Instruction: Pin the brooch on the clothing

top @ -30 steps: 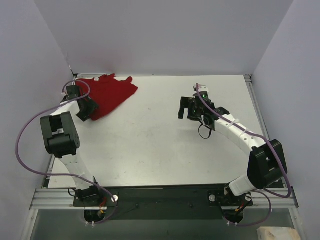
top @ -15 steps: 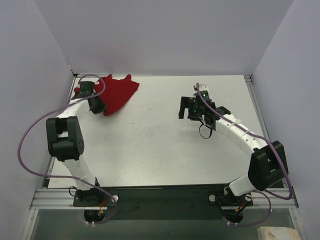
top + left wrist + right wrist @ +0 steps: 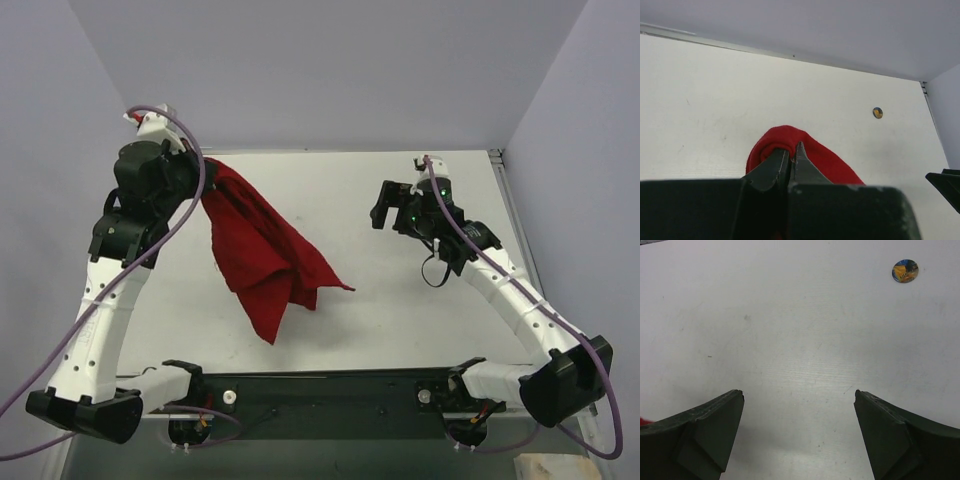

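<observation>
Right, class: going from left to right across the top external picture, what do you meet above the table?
left gripper, shut on the cloth → clothing, hanging from it → right gripper, open

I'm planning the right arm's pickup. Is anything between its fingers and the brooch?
Nothing visible: only bare table lies between the open right fingers and the brooch, which lies flat ahead of them.

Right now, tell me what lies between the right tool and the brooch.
Bare table only; the right wrist view shows nothing between right tool and brooch.
</observation>
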{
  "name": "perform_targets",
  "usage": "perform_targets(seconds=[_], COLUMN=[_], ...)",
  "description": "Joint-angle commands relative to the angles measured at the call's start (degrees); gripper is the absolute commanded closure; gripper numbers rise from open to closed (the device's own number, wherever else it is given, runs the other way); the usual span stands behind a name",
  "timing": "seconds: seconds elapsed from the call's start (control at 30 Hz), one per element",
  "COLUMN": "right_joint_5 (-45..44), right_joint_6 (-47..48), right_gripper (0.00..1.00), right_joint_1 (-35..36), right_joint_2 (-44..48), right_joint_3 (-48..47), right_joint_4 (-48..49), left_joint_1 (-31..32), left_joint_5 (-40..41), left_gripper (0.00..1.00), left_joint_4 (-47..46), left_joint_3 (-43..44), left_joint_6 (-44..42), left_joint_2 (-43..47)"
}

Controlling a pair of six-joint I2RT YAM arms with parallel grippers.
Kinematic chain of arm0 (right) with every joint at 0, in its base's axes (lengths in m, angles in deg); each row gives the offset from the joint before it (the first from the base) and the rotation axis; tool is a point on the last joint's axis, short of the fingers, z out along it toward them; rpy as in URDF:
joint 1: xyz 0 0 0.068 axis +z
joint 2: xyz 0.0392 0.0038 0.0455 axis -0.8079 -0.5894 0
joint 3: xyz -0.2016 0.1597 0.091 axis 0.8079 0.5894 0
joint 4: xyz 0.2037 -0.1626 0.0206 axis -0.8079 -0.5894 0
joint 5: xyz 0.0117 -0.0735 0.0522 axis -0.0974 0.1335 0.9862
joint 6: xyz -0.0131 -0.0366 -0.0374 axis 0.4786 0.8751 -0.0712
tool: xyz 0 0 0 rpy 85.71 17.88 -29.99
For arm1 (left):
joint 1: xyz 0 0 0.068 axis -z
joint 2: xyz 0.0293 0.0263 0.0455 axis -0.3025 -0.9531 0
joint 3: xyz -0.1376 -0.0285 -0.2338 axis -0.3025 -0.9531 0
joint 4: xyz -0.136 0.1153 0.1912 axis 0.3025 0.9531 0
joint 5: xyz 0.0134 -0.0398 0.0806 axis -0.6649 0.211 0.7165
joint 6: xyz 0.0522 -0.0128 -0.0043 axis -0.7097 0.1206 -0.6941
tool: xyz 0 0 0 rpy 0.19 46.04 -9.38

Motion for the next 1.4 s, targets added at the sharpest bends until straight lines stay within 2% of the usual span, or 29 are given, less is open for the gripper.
perform_targets(seconds=[0.0,0.03,0.1,0.13,0.17,0.27,0.3,0.37,0.6,0.9,1.07,1.17,1.2,1.37], right_joint_5=[1.89,2.33,3.30,4.09,4.53,6.64,7.51,8.75,8.94,8.31,5.67,6.46,7.34,7.17], right_joint_6=[0.50,0.77,0.94,1.21,1.38,2.17,2.61,3.23,5.77,6.75,2.10,-0.63,-1.42,-3.97], right_gripper=[0.00,0.00,0.00,0.00,0.00,0.00,0.00,0.00,0.00,0.05,0.08,0.08,0.08,0.08], right_joint_1=[-0.58,-0.49,-0.49,-0.40,-0.32,0.03,0.38,1.17,9.25,23.41,26.75,25.53,25.00,20.70], right_joint_2=[1.13,0.70,-0.62,-1.06,-1.94,-3.78,-4.22,-5.97,-13.71,-27.95,-34.10,-33.85,-33.50,-30.07], right_joint_3=[-2.01,-2.10,-2.01,-1.92,-1.75,-1.22,-1.05,-0.61,-0.78,-9.65,-13.44,-12.30,-11.25,-8.17], right_joint_4=[-2.13,-2.21,-2.91,-3.18,-3.44,-3.88,-4.06,-4.06,-3.80,-2.48,-4.68,-3.63,-2.67,-1.60], left_joint_1=[-1.49,-2.54,-6.32,-7.38,-8.17,-8.79,-8.53,-8.35,-6.34,-5.01,-3.18,4.02,8.65,18.61], left_joint_5=[4.16,2.76,-2.15,-6.78,-7.87,-5.95,-5.60,-6.04,-10.34,-12.45,-13.25,-5.47,-3.86,4.58], left_gripper=[1.00,0.99,0.70,0.63,0.54,0.46,0.38,0.34,0.32,0.32,0.35,0.35,0.35,0.35], left_joint_4=[7.09,7.63,7.98,7.98,7.81,8.16,8.16,7.81,6.23,1.31,-1.24,-0.11,-0.36,-3.08], left_joint_3=[2.35,2.52,1.74,1.04,0.77,0.42,0.07,-0.81,-9.15,-28.84,-37.01,-37.99,-38.08,-38.26], left_joint_6=[1.67,2.11,3.34,3.78,4.13,3.26,3.25,2.56,2.46,5.71,4.84,5.10,5.36,6.86], left_joint_2=[-7.42,-8.92,-13.39,-14.90,-16.22,-19.39,-19.31,-18.52,-14.13,-8.33,-3.67,-1.39,-0.77,-2.33])
